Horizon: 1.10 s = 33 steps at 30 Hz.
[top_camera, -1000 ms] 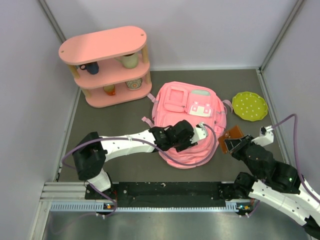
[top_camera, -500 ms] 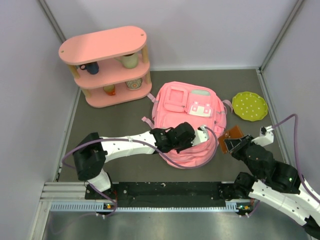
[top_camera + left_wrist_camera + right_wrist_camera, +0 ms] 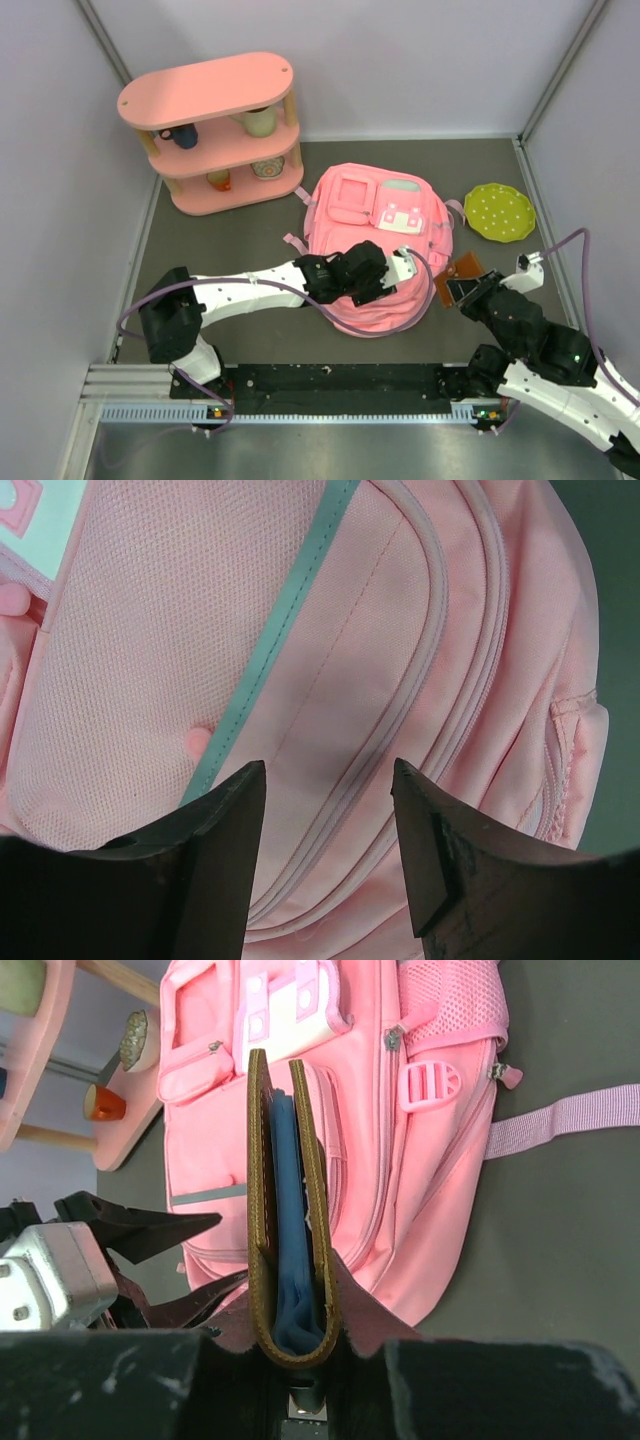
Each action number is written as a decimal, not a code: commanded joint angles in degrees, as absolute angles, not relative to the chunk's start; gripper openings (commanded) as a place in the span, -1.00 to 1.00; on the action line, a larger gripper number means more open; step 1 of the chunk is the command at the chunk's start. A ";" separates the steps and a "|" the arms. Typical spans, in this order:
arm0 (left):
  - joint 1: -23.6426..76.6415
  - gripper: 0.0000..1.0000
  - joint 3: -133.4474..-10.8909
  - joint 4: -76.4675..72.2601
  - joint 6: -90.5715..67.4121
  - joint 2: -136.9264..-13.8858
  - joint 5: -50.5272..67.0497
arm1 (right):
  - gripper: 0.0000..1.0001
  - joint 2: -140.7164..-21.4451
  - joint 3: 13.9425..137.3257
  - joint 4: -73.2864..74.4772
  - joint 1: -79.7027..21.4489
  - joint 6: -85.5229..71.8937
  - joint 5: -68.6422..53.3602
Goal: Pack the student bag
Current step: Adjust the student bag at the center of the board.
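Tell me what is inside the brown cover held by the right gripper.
Inside the brown cover, between its two flaps, sits a blue insert, seen edge-on. The flaps cover its faces, so whether it is pages or a pouch cannot be told.

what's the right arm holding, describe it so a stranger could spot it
Start at the big pink backpack in the middle of the table. Just off its right edge, the right gripper clamps a thin brown folder with a blue insert. It is the only brown thing there; its neighbour, the round green dotted plate, lies flat, untouched.
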<state>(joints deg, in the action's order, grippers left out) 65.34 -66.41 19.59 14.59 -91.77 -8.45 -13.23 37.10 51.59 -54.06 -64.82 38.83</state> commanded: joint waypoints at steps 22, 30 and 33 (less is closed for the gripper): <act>66.71 -1.00 -64.78 10.99 14.41 -93.18 -17.58 | -0.95 -12.83 36.39 48.34 -53.70 -65.30 38.32; 66.71 -1.00 -66.00 12.13 14.15 -86.84 -20.83 | -0.96 -13.71 35.69 47.81 -53.53 -64.86 34.20; 66.71 -1.00 -67.32 14.31 14.68 -85.61 -19.26 | -0.97 -13.71 34.55 47.02 -53.70 -65.13 31.65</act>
